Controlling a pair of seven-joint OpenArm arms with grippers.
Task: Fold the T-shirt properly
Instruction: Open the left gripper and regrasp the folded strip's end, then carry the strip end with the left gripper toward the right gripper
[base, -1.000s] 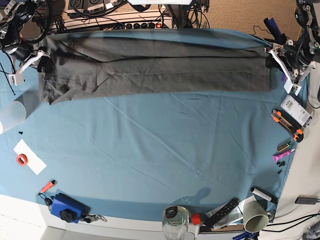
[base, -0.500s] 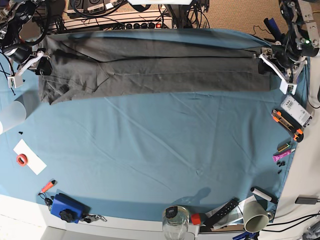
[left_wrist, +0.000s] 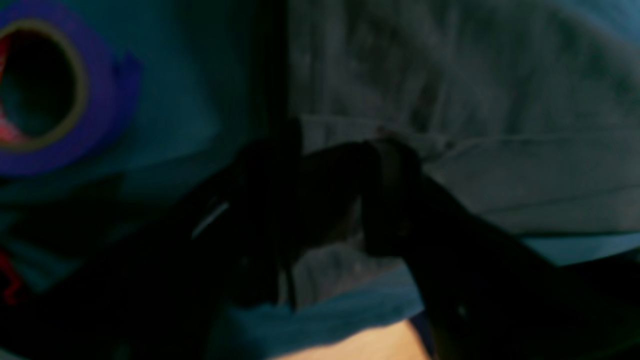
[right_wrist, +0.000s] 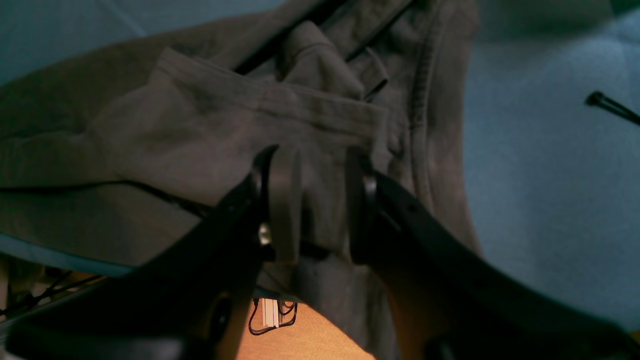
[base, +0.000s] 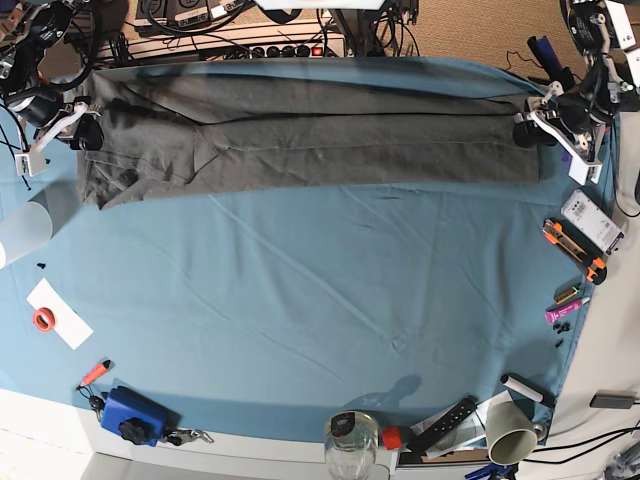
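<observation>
The dark grey T-shirt (base: 310, 145) lies as a long folded band across the far side of the blue table cloth (base: 320, 310). At its right end my left gripper (base: 527, 130) stands open. In the blurred left wrist view its dark fingers (left_wrist: 395, 200) straddle the shirt's hem (left_wrist: 450, 150). My right gripper (base: 85, 135) is at the shirt's left end. The right wrist view shows it (right_wrist: 322, 200) part open over the T-shirt (right_wrist: 200, 125) beside the ribbed collar (right_wrist: 425, 125), with cloth showing in the gap between its fingers (right_wrist: 285, 200).
A purple tape roll (left_wrist: 45, 95) lies beside the left gripper. A white cup (base: 20, 232), a paper with a red ring (base: 45, 318) and a blue box (base: 130, 415) sit at the left. A glass jar (base: 350, 440), mug (base: 512, 432) and tools (base: 575, 245) line the near and right edges.
My left gripper has come a little lower at the shirt's right end, and its jaws have narrowed a little. The right gripper has stayed where it was.
</observation>
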